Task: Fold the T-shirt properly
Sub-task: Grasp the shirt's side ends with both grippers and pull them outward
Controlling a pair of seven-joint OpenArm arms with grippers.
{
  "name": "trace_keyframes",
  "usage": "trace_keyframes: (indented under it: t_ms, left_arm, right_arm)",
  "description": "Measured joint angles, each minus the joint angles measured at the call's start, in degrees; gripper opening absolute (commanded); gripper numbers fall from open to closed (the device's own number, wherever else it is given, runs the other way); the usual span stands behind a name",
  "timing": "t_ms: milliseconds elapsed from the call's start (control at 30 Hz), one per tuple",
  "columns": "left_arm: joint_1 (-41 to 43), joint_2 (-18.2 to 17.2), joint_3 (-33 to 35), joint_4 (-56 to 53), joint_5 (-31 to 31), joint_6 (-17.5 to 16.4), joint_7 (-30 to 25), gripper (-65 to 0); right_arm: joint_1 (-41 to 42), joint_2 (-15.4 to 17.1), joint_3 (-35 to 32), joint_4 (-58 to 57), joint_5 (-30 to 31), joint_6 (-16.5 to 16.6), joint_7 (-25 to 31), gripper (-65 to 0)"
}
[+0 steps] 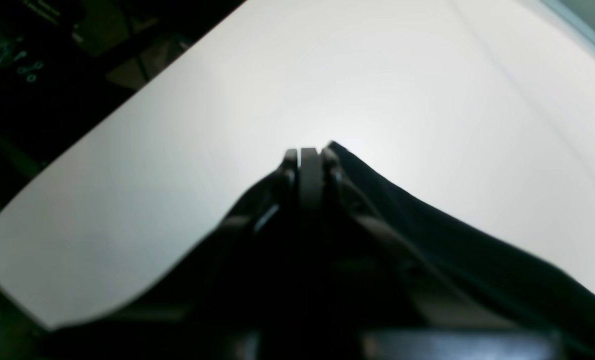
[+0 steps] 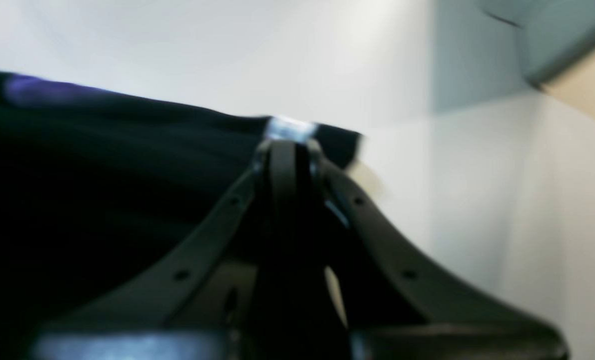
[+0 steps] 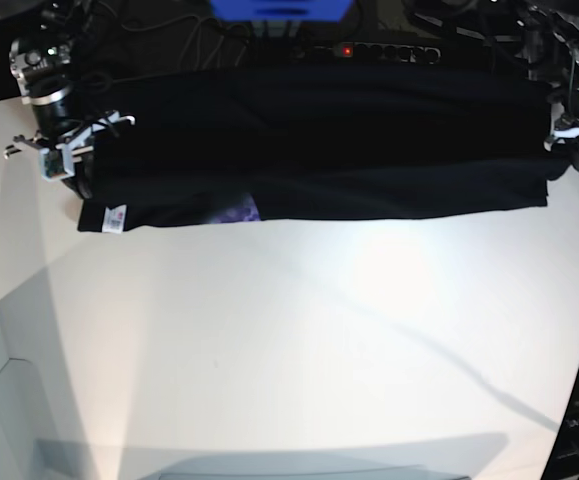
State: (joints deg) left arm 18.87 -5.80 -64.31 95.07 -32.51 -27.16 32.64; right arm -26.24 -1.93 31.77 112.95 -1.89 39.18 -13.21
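Both grippers, left [image 1: 308,155] and right [image 2: 288,145], were clamped on the raised T-shirt [image 3: 309,150], stretched over the table [image 3: 299,340].

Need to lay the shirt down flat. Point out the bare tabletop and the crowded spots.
Bare: the white table from the T-shirt hem to the near edge. Crowded: the far edge, where the shirt stretches between the right pincer and left pincer, cables behind.

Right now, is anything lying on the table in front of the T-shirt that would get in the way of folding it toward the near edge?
Nothing visible does. The T-shirt hangs stretched between the left gripper and right gripper, both shut on its ends. The white table in front of it shows only shadows.
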Motion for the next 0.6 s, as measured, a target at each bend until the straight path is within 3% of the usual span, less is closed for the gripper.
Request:
trace_keyframes:
  t_ms: [400,533,600]
  left_arm:
    - [0.0,0.9,0.2,-4.2,0.4,-0.1,-0.3,-64.8]
    - [0.0,-0.4,0.1,-5.0,0.5,-3.7,-0.1,-64.8]
    - [-0.1,-1.6,-0.1,-5.1,0.4,-3.8,-0.9,-64.8]
  right_arm:
    - [-2.5,-0.9,1.5,-0.3,0.0,0.0,0.2,-65.0]
    - [-3.3,-2.1,1.5,-0.9,0.0,0.0,0.7,-65.0]
    - [-3.0,-3.5,1.2,-1.8,0.0,0.0,0.2,-65.0]
